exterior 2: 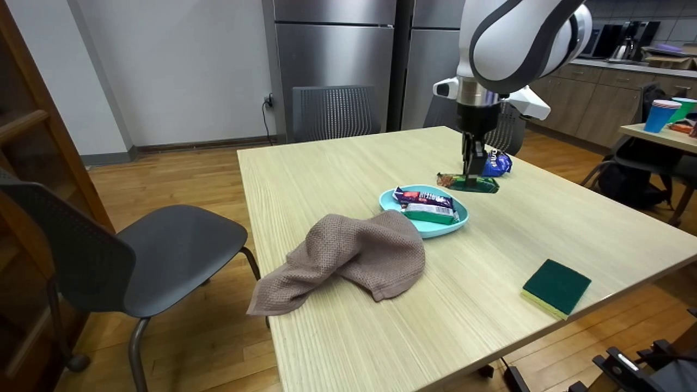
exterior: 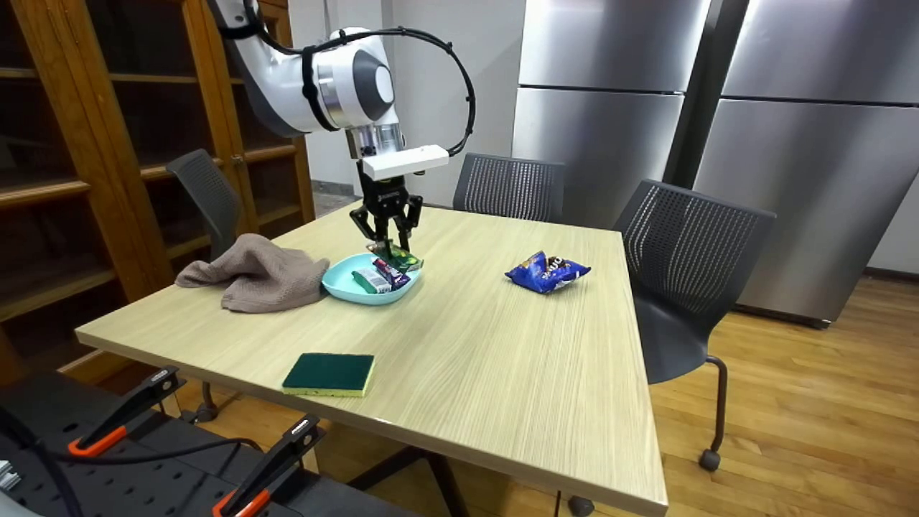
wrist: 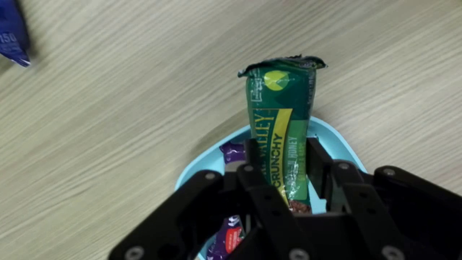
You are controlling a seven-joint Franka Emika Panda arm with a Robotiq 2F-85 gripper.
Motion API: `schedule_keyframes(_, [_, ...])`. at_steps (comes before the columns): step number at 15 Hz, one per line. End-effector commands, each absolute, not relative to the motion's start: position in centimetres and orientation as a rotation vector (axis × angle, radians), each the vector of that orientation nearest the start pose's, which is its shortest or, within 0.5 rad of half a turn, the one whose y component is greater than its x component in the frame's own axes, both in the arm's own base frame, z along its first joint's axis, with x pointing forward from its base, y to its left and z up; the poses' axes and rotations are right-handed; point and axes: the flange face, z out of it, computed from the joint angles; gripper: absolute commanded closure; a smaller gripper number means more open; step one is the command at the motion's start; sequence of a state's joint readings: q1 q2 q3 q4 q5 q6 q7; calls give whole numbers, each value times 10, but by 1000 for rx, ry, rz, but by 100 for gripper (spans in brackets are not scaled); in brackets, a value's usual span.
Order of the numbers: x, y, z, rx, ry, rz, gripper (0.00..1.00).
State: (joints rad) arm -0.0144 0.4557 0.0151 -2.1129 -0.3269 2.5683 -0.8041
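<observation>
Pale table (exterior: pixel 488 352) spreads under my gripper (exterior: pixel 393 243) in an exterior view, in an exterior view the green bar (exterior 2: pixel 481 185) hangs near a turquoise dish (exterior 2: pixel 444 228), and in wrist view I pinch this bar and should squeeze softly, holding it level.

Arm (exterior: pixel 267 86): is sloping in from above in both exterior views, bending at a rounded joint (exterior: pixel 373 82).
Wrist (exterior 2: pixel 475 93): is hanging near vertical, silver above black.
Gripper (wrist: pixel 283 150): is pointing down, gripping.
Fingers (wrist: pixel 319 159): 2, are standing partly apart, pressing inward from opposite sides.
</observation>
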Motion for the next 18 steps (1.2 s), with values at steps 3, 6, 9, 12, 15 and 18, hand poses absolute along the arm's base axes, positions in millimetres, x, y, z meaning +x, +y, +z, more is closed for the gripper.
schedule_keyframes(3, [580,44,187,-2857,-1458,175,89])
schedule_keyframes(6, [584,54,183,-2864,-1289,215,89])
schedule_keyframes(9, [594,59,183,-2875,-1140,211,89])
schedule_keyframes(12, [608,57,182,-2898,-1000,189,89])
schedule_keyframes(15, [621,55,175,-2914,-870,190,89])
schedule_keyframes(18, [630,56,165,-2920,-785,192,89])
